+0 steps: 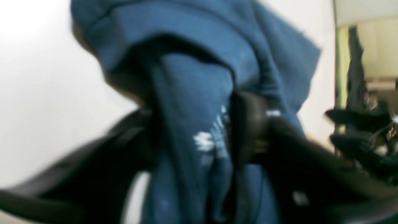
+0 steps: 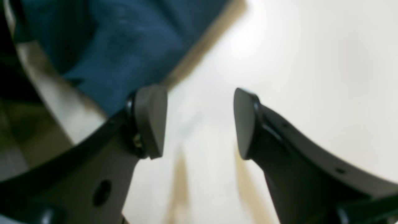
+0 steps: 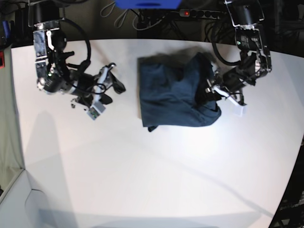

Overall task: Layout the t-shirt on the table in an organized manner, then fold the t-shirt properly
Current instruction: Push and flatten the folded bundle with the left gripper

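Note:
The dark navy t-shirt (image 3: 173, 97) lies rumpled on the white table (image 3: 142, 166), toward the far middle. My left gripper (image 3: 209, 91) is at the shirt's right edge. In the blurred left wrist view a bunch of the t-shirt (image 1: 199, 93) fills the space between the black fingers (image 1: 248, 124), and my left gripper (image 1: 192, 124) is still closing on the cloth. My right gripper (image 3: 116, 81) hovers left of the shirt, apart from it. In the right wrist view my right gripper (image 2: 200, 121) stands open over bare table (image 2: 311, 62), and the t-shirt (image 2: 124, 46) shows at upper left.
Cables and a power strip (image 3: 199, 13) run along the table's far edge, beside a blue object (image 3: 147, 4). The table's curved edge (image 3: 19, 156) drops off at the left. The other arm (image 1: 360, 130) shows dark at the right of the left wrist view.

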